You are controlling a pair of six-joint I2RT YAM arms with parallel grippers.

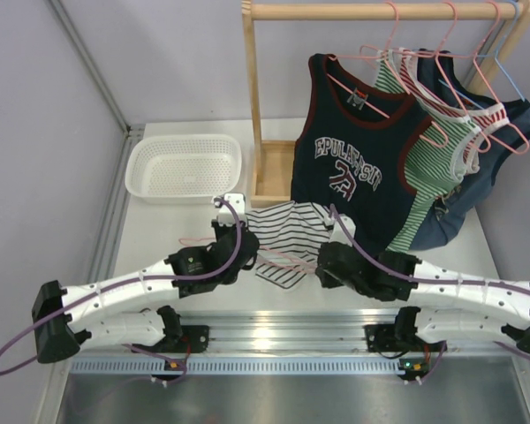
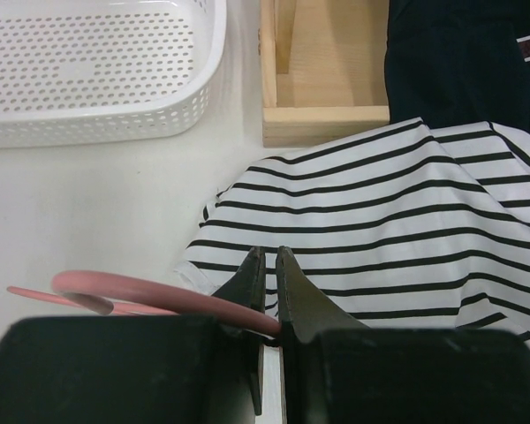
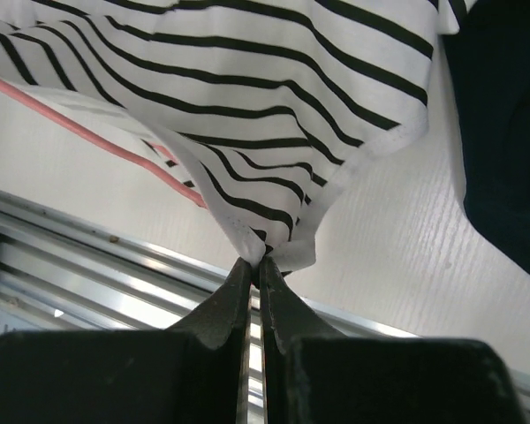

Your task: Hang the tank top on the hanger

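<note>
Over the table [image 2: 88,203], left gripper [image 2: 270,258] is clamping the hanger [image 2: 159,297], right gripper [image 3: 254,262] is pinching the tank top [image 3: 247,88], ideally pulling its hem taut.

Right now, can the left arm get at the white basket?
Probably yes. The basket sits just beyond the left gripper, with nothing standing between them. But that gripper is shut on the pink hanger, which runs under the tank top, so it would likely drag both along unless it lets go.

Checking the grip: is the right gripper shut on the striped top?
Shut. The right gripper pinches the top by its white hem, fingertips closed together.
</note>
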